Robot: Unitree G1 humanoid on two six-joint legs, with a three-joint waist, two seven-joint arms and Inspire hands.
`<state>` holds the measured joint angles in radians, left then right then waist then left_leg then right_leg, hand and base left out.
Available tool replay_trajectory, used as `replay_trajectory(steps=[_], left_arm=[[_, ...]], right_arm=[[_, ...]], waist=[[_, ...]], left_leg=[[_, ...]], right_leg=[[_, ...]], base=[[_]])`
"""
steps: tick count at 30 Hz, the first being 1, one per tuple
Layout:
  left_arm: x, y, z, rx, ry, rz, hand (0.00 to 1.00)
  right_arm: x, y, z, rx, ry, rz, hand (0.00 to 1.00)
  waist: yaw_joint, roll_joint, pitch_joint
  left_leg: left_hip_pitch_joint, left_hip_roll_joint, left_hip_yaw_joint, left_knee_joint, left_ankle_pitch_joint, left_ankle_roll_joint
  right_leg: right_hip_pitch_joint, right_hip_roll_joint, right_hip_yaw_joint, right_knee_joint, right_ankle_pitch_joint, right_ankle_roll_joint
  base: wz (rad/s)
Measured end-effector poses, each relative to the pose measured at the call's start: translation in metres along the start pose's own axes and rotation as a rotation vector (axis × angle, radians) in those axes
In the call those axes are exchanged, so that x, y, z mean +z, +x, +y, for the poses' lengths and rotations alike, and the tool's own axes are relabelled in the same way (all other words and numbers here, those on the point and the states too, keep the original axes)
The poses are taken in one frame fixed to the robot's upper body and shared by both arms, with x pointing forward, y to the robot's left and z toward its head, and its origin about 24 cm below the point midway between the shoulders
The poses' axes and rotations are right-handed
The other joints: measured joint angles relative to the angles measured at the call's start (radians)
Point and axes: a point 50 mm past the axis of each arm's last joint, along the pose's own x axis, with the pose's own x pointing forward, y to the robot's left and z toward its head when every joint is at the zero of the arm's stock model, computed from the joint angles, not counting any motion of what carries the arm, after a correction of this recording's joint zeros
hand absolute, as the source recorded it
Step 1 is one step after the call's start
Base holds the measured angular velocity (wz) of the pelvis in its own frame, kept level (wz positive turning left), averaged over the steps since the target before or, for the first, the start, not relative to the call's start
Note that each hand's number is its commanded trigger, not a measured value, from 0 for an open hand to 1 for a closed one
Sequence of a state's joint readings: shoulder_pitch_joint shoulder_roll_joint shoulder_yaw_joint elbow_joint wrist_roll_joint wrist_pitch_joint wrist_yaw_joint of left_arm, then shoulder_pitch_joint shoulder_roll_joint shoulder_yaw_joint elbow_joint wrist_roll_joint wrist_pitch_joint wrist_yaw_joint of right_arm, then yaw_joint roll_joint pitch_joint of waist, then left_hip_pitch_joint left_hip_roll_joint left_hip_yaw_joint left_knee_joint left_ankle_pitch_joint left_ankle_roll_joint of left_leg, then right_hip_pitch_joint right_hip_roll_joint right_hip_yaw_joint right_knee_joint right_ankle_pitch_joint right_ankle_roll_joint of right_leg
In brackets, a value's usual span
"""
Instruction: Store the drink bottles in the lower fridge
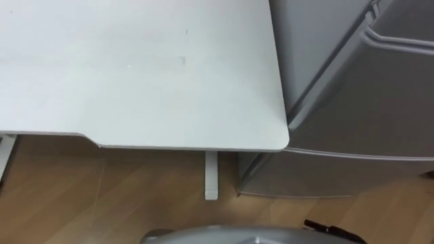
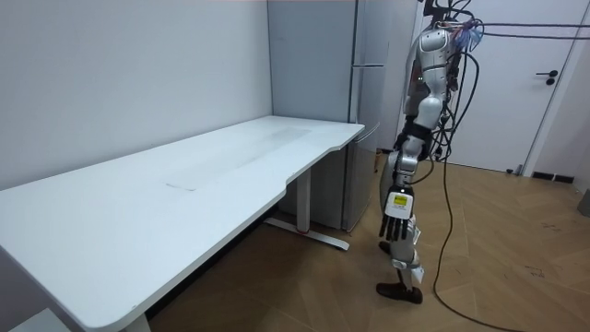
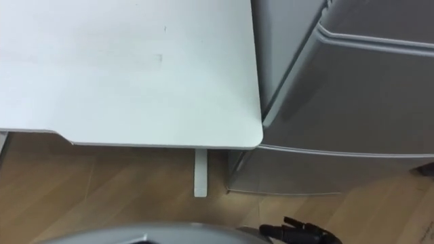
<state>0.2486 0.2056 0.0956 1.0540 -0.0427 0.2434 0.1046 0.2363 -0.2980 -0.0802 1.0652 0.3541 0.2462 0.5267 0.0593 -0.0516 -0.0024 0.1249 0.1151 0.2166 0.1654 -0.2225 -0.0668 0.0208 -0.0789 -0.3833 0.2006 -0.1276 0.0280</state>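
White table (image 1: 135, 68) — its corner sits just beside the grey fridge (image 1: 366, 95), whose upper and lower doors are shut. Robot stands facing that corner. Left hand (image 2: 395, 224) hangs at its side, fingers slack, holding nothing. Right hand (image 3: 298, 234) — holding nothing; cannot tell whether it is open.

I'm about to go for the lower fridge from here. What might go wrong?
1. The lower fridge door is shut and must be opened first. The table corner sits close beside the fridge and might obstruct the door's swing or an arm.
2. The left hand hangs at the robot's side, fingers open, holding nothing. Opening the door now would likely leave it standing open while drinks are fetched.
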Motion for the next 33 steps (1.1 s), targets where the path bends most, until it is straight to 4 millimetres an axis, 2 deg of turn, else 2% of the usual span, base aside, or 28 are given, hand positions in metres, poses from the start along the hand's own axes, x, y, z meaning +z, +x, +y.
replay_trajectory(steps=[6,9,12,19,33], left_arm=[[-0.007,0.0,-0.001,0.001,0.015,0.018,0.0],[-0.012,0.0,-0.003,-0.001,0.001,0.021,0.0],[-0.015,0.0,-0.002,0.001,-0.018,0.029,0.0],[-0.015,0.0,-0.001,0.003,-0.027,0.023,0.0],[-0.013,0.0,-0.009,-0.035,0.081,0.009,0.0]], right_arm=[[-0.016,0.002,-0.002,-0.048,0.14,-0.016,0.0],[-0.024,0.001,-0.005,-0.067,0.207,-0.016,0.0],[-0.027,0.002,-0.004,-0.077,0.248,-0.021,0.0],[-0.031,0.003,-0.006,-0.116,0.264,-0.008,0.0],[-0.029,0.005,-0.005,-0.167,0.228,-0.011,0.0]], waist=[[-0.005,0.01,0.0036],[-0.007,0.018,0.0026],[-0.02,0.018,0.0026],[-0.033,0.014,-0.004],[-0.033,0.012,0.0005]], left_leg=[[0.002,-0.001,-0.001,-0.005,-0.003,0.003],[0.004,-0.004,-0.002,-0.014,-0.005,0.006],[0.007,-0.006,-0.002,-0.012,-0.006,0.007],[0.008,-0.006,0.0,-0.006,-0.005,0.007],[0.009,-0.006,0.003,-0.003,-0.005,0.007]], right_leg=[[-0.003,-0.002,-0.001,0.006,-0.002,0.001],[-0.002,-0.006,-0.001,0.01,-0.004,0.004],[-0.002,-0.007,-0.001,0.013,-0.006,0.006],[0.002,-0.007,0.001,0.005,-0.007,0.007],[-0.003,-0.006,0.008,0.005,-0.008,0.006]], base=[[0.01],[0.01],[0.0],[0.0],[0.0]])
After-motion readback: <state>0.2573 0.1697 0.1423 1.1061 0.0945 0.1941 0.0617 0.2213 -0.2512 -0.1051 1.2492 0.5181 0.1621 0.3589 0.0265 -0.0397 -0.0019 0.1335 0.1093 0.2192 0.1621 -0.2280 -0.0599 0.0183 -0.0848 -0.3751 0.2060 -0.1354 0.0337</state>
